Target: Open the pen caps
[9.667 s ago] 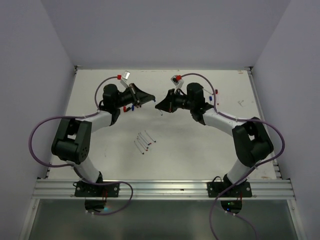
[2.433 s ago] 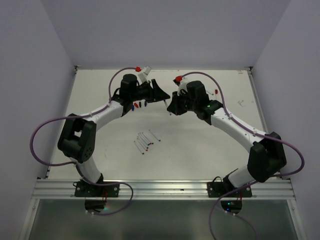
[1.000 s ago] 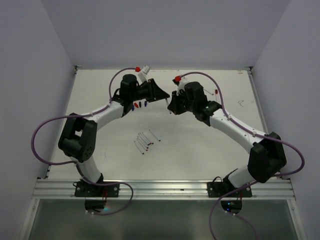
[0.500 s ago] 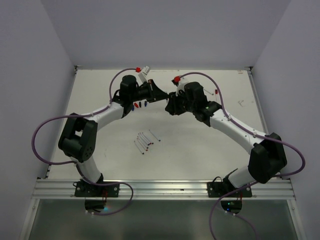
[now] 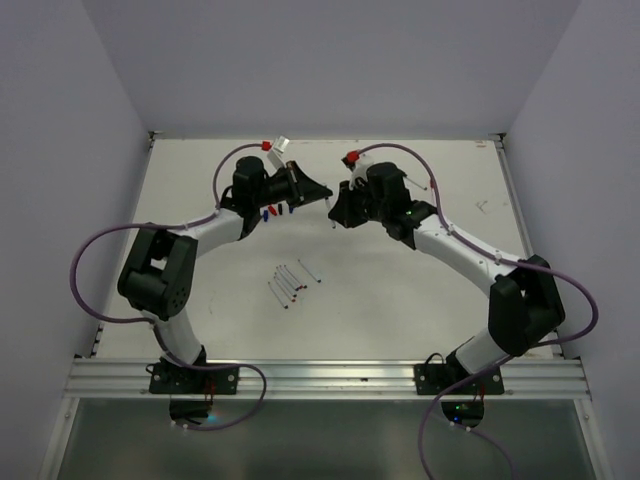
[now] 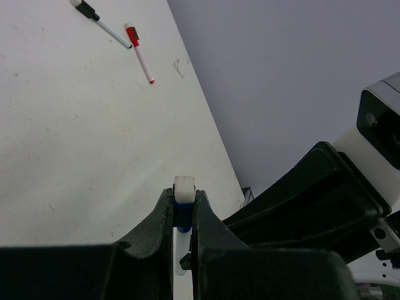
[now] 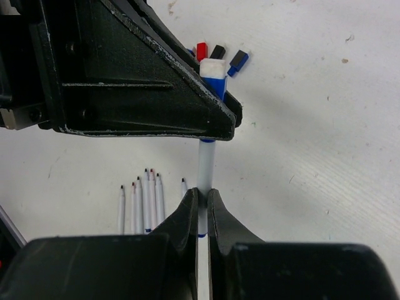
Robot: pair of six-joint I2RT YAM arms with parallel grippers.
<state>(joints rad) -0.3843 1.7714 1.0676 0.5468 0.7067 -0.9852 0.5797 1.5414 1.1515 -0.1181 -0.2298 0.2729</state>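
Overhead, the left gripper and the right gripper meet tip to tip above the far half of the table, with one pen spanning between them. The left gripper's matte black, wedge-shaped fingers pinch narrowly on the pen's blue cap, a stubby glossy cylinder whose white end plug pokes just past the fingertips. The right gripper clamps just as tightly on the smooth white barrel, which runs straight ahead from its fingertips toward the cap. Cap and barrel have not parted. Just beyond the left gripper's tips, in the right wrist view, three loose caps, red, black and blue, lie side by side on the table. Left of the right gripper's fingers lies a row of thin, pale uncapped pens with tiny dark tips. Far ahead of the left gripper, two more pens, one trimmed black and one red, lie near each other. The table is matte off-white and faintly scuffed, enclosed by plain lavender-grey walls.
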